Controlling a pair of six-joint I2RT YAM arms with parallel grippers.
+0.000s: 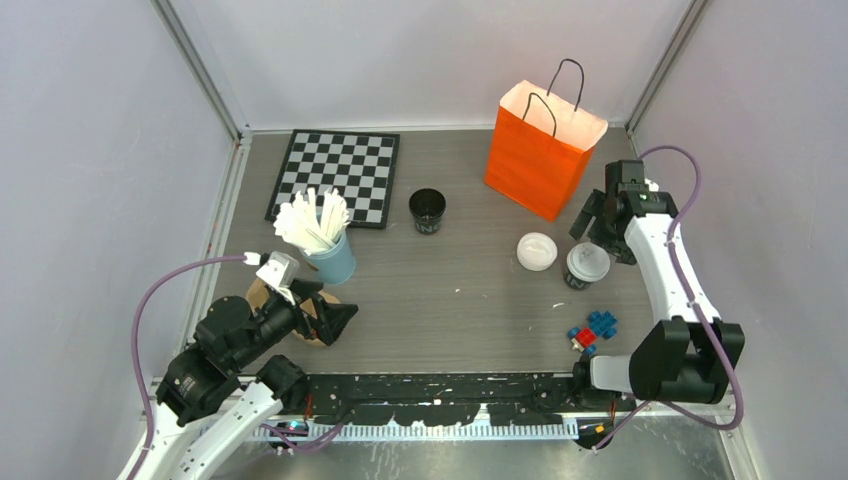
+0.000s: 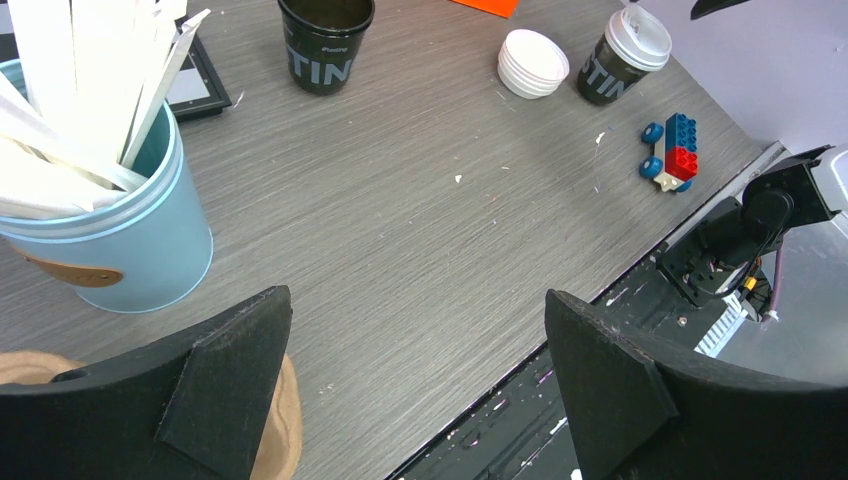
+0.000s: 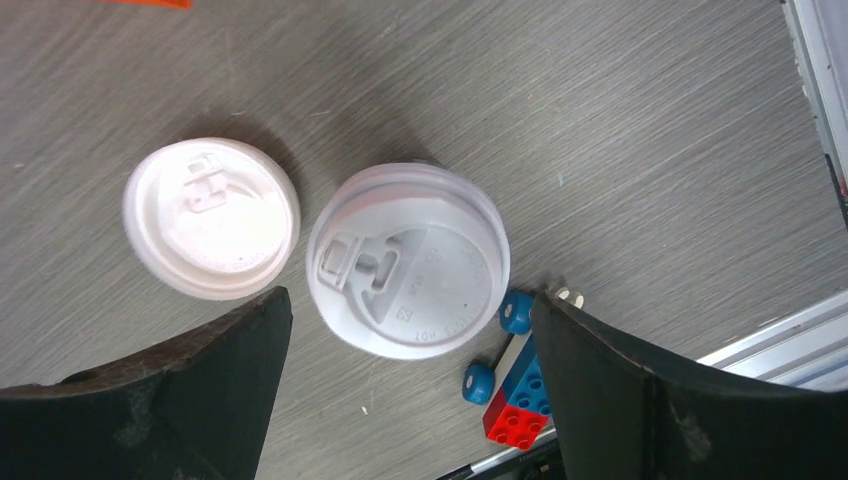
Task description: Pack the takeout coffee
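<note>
While the right gripper [image 3: 410, 298] hangs wide open and empty, we note the capped cup [image 3: 408, 258] standing upright straight beneath it, just beside the loose lids [image 3: 212, 218]; left gripper [image 2: 418, 300], also wide, lies well apart.

Overhead and both wrist cameras all see the lidded cup [image 1: 586, 266]

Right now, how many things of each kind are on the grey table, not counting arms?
Black paper cups: 2, open cup, white-lidded cup
Stack of loose white plastic lids: 1
Orange paper bag: 1
Light-blue cup of white sticks: 1
Chequered board: 1
Toy-brick car: 1
Tan round disc: 1
Total: 8
</note>
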